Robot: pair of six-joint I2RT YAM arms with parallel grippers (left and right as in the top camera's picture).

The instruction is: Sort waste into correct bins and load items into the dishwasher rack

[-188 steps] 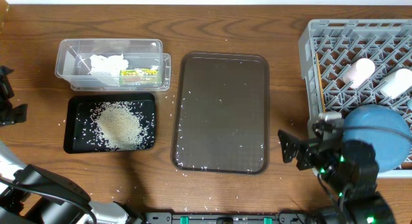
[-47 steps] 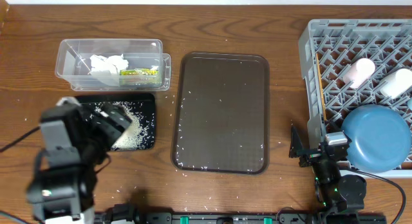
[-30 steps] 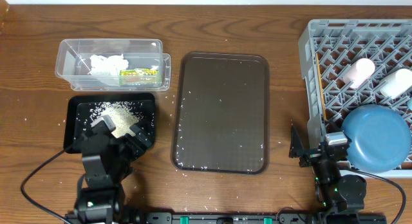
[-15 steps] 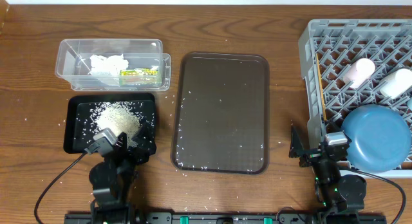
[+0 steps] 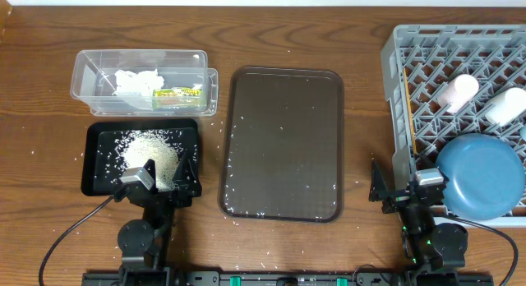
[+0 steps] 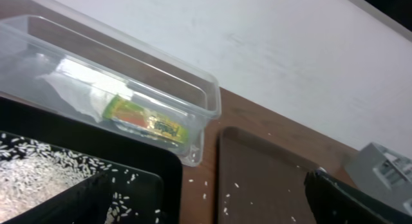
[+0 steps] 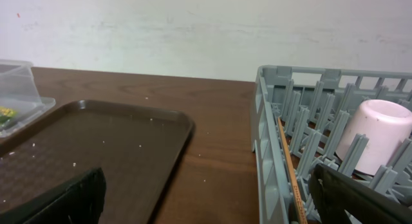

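Loose white rice grains (image 5: 150, 153) lie heaped in the black tray (image 5: 92, 159), just ahead of my left pincer (image 5: 160, 177), which I see spread wide and holding nothing at the tray's near edge. The tissue (image 5: 133, 80) and snack wrapper (image 5: 177, 94) sit in the clear tub (image 5: 82, 76) beyond. My right pincer (image 5: 400, 194) is also wide and empty, by the near-left corner of the dishwasher rack (image 5: 394, 64), with the blue plate (image 5: 481, 175) just beside it, the pink cup (image 5: 457, 90) and white cup (image 5: 503, 107) farther back, the chopsticks (image 7: 290, 166) along the rack's left wall, and stray grains on the brown serving tray (image 5: 283, 138) and the surface (image 5: 362, 89).
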